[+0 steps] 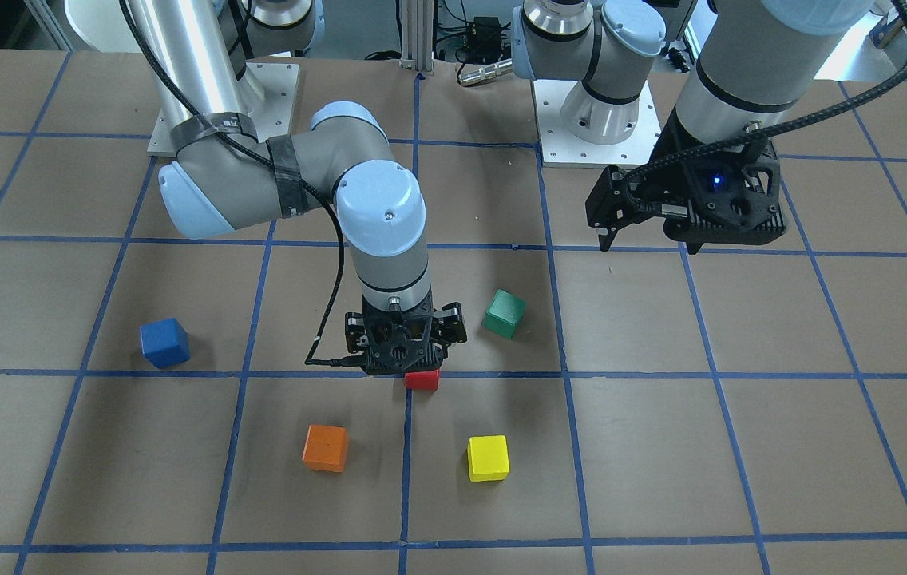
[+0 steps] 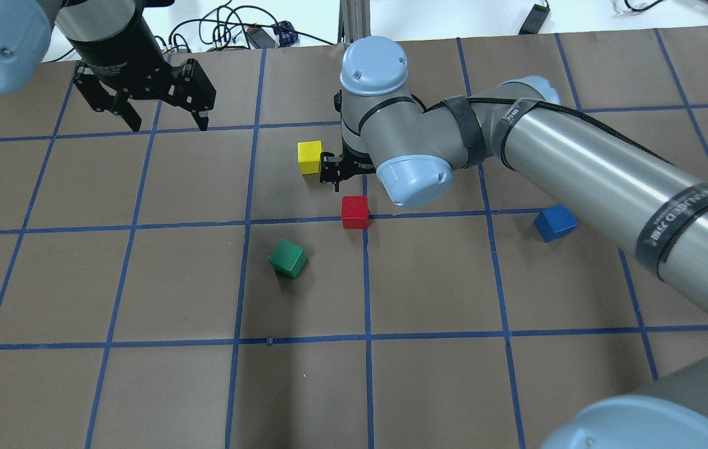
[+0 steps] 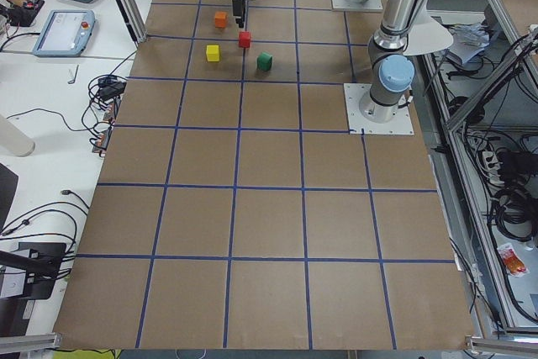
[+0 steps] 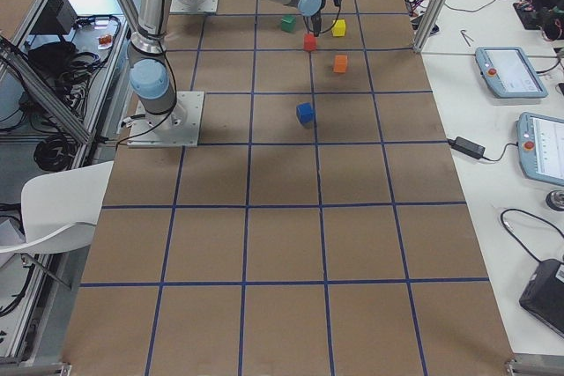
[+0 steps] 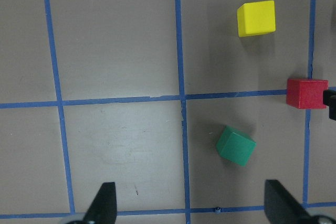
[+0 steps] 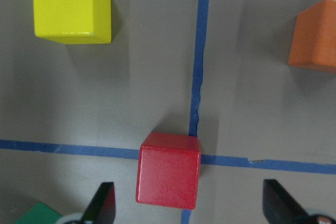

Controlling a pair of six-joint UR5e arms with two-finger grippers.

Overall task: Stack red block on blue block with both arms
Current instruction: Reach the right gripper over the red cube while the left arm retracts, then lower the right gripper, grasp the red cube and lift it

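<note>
The red block [image 1: 422,379] lies on a blue tape line near the table's middle; it also shows in the overhead view [image 2: 354,212] and the right wrist view [image 6: 169,170]. My right gripper [image 1: 405,345] hangs open just above it. In the right wrist view the block lies between the two fingers [image 6: 102,205], not touching them. The blue block [image 1: 164,342] sits apart on my right side, and shows in the overhead view [image 2: 555,222]. My left gripper [image 1: 645,242] is open and empty, raised near its base [image 2: 167,123].
A green cube [image 1: 503,313], a yellow cube [image 1: 488,458] and an orange cube [image 1: 325,447] lie around the red block. The right arm's wrist [image 2: 413,178] hides the orange cube in the overhead view. Both arm base plates stand at the robot's edge of the table.
</note>
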